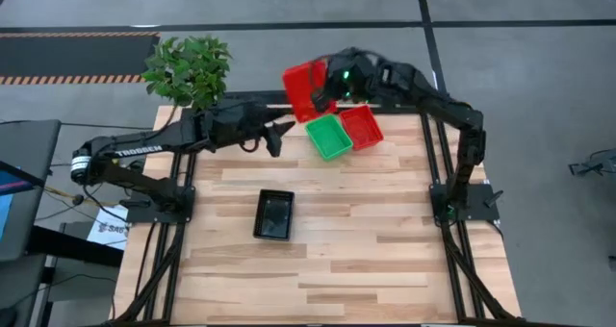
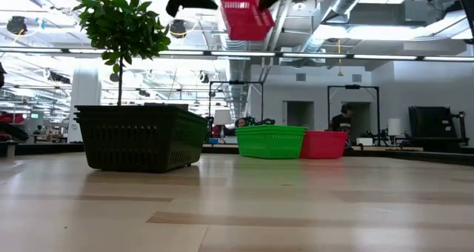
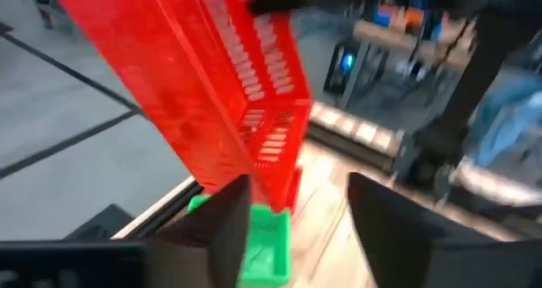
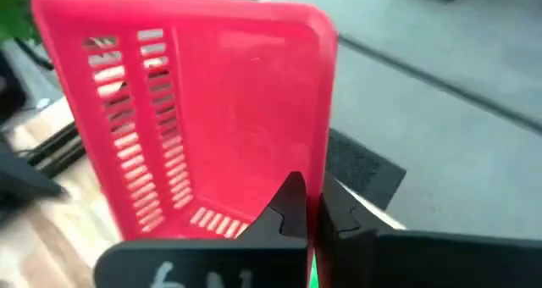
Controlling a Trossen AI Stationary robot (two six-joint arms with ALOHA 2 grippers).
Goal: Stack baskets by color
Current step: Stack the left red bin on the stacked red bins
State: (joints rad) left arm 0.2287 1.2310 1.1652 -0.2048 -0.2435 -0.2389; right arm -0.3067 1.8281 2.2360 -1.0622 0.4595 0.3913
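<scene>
A red basket hangs tilted in the air over the table's far edge, with my right gripper shut on it. In the low view that red basket is high above the table. My left gripper stands open just to its left and lower, its fingers apart with nothing between them. A green basket and a second red basket rest side by side on their bottoms at the far middle. A black basket sits on its bottom at the table's centre. My right gripper pinches one side wall of the red basket at its rim, one finger inside the basket and one outside. The fingers come from the table's right, slanting down. The basket is lifted clear and tilted, its open side turned toward the gripper.
A potted green plant stands at the table's far left corner. The near half of the wooden table shows bare planks. People and equipment show in the room beyond the far edge.
</scene>
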